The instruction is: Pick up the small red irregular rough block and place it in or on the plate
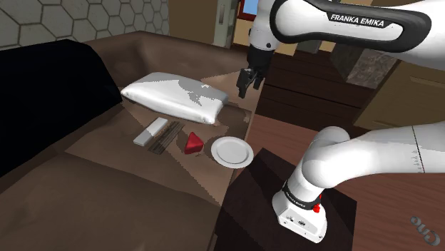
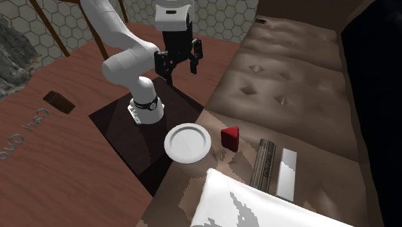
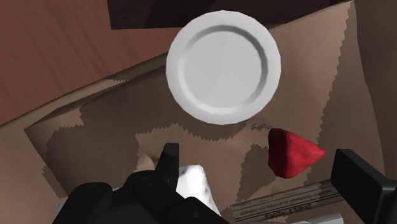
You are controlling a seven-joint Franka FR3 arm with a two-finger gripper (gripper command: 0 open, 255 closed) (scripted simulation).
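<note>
The black gripper (image 1: pixel 249 82) (image 2: pixel 179 61) (image 3: pixel 257 159) hung high above the plate (image 1: pixel 232 152) (image 2: pixel 187 142) (image 3: pixel 222 67), fingers wide apart and holding nothing; the small red block (image 1: pixel 192 143) (image 2: pixel 230 137) (image 3: pixel 291 153) lay on the brown couch (image 2: pixel 283 71) just beside the plate, not touching it. The approach appeared to be the step in hand, the grasp not yet begun; the next move would likely call for shifting off the plate until the block sat between the fingers, then descending and closing across the wedge's narrower span. In the wrist view the block tapered to a blunt tip aimed obliquely away from the plate; its long axis seemed to follow that line, lying flat.
</note>
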